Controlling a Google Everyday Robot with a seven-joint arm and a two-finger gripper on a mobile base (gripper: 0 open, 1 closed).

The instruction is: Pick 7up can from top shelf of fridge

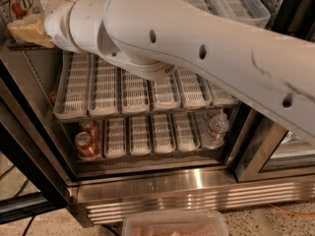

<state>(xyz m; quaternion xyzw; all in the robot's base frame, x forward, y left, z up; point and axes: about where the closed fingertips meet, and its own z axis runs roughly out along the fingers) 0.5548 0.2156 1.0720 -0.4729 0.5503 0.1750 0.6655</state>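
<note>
Gripper (34, 13) in the upper left of the frame, at the end of the white arm (197, 48), right at the 7up can (15, 3). Wide or holding the can: cannot tell. Can at the left end of the top shelf (246, 9) of the fridge (172, 193). On the lowest shelf, red soda cans (86, 142) at left, water bottle (216, 129) at right.

Arm (197, 48) reaches across the open fridge (172, 191) from the right. Gripper (33, 11) is at the left end of the top shelf (236, 4), right at the 7up can (15, 1); can't tell if it's touching. Middle shelf trays (133, 90) hold nothing visible. Bottom shelf: red cans (86, 144) at left end, water bottle (216, 129) at right end. Clear bin (174, 222) on the floor in front.
</note>
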